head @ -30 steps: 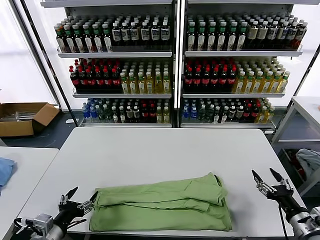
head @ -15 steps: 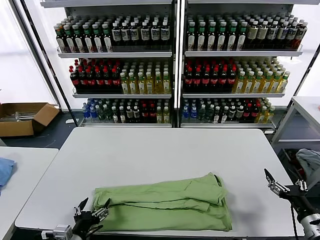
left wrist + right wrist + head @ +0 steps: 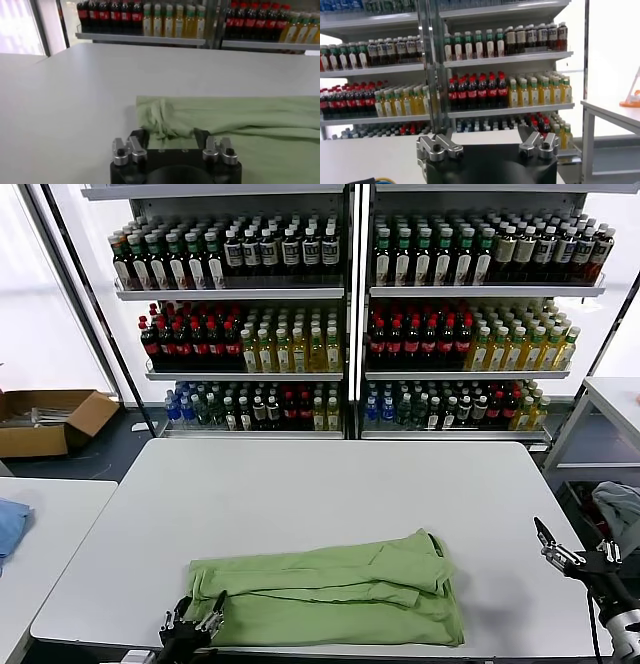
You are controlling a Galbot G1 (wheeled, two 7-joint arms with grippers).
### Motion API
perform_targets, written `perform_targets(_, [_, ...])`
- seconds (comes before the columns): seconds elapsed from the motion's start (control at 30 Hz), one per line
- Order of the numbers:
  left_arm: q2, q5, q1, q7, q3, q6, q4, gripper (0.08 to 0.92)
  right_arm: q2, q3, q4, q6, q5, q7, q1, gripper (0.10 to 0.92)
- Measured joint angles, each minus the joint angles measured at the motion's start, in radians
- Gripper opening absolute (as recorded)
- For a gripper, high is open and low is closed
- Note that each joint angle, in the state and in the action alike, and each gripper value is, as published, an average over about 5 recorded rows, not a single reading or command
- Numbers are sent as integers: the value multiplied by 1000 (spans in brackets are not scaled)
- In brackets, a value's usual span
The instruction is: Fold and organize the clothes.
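Note:
The clothes are one light green shirt (image 3: 340, 589), lying folded into a wide band near the front edge of the white table (image 3: 300, 484). My left gripper (image 3: 196, 620) is low at the shirt's near-left corner. In the left wrist view the shirt (image 3: 250, 120) fills the space ahead, and the left gripper (image 3: 169, 134) has its dark fingers (image 3: 138, 138) on either side of a bunched fold of the fabric, still apart. My right gripper (image 3: 572, 542) hangs open over the table's right edge, clear of the shirt; the right wrist view shows this gripper (image 3: 482, 132) holding nothing.
Shelves of bottles (image 3: 350, 314) stand behind the table. A cardboard box (image 3: 45, 419) sits on the floor at far left. A blue cloth (image 3: 8, 524) lies on the left side table, a grey-blue cloth (image 3: 620, 504) to the right.
My left gripper has slid in from the left, dropped onto the shirt's near-left corner and narrowed its jaws around the fabric. My right gripper has drawn back to the right, still over the table's right edge.

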Motion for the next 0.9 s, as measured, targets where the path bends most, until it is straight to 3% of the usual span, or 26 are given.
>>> perform_targets(0.57, [14, 16, -16, 12, 20, -22, 38, 111, 3, -14, 18, 0, 4, 3, 2, 823])
perform_targets(0.9, [112, -32, -104, 14, -67, 9, 63, 97, 8, -20, 33, -3, 6, 6, 0, 823])
